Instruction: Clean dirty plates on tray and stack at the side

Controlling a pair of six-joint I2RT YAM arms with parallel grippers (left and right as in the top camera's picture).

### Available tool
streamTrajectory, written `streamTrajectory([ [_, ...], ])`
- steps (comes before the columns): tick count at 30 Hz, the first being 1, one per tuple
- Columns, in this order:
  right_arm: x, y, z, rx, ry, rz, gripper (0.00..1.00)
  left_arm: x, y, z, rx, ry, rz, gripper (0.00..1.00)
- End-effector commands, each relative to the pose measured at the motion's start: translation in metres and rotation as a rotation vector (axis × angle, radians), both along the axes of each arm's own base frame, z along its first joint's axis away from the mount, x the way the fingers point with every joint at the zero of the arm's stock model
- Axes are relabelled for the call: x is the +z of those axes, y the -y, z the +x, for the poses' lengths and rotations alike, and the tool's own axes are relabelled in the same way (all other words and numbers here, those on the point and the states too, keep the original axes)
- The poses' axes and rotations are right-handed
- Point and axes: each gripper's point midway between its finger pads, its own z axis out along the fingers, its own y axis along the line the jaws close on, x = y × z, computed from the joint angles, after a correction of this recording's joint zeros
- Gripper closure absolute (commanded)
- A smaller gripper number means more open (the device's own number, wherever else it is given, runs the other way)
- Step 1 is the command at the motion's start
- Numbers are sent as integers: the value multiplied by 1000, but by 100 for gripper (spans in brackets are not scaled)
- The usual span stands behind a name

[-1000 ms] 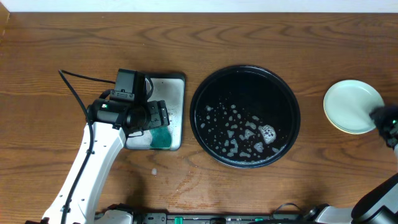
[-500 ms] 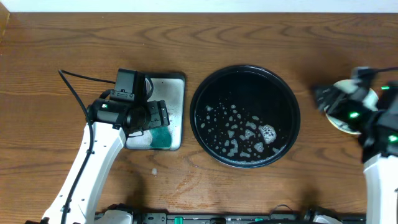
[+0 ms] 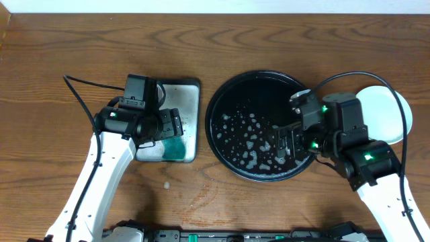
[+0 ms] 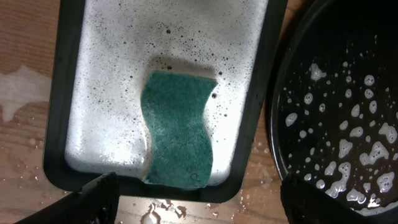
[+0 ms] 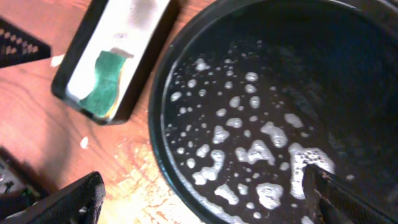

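The round black tray sits mid-table and holds only water and white foam blobs; it also shows in the left wrist view and the right wrist view. A pale mint plate lies on the table to the right of the tray, partly hidden by my right arm; I cannot tell how many plates lie under it. My right gripper is open and empty above the tray's right front part. My left gripper is open and empty above the silver tray.
A rectangular silver-grey tray left of the black tray holds soapy water and a green sponge. Water drops lie on the wood in front of it.
My right arm has swung left from the plate at the far right to over the black tray's right part. The left arm has not moved.
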Motion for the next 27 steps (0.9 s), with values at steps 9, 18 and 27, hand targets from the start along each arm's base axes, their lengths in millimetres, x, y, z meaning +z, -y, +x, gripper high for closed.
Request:
streamTrajectory([
  [9, 2, 8, -1, -20, 37, -65, 1, 6, 1, 2, -3, 13, -10, 17],
  [18, 77, 51, 2, -125, 692, -145, 1, 6, 1, 2, -3, 13, -10, 16],
  [27, 44, 86, -34, -250, 892, -98, 1, 6, 1, 2, -3, 13, -10, 17],
])
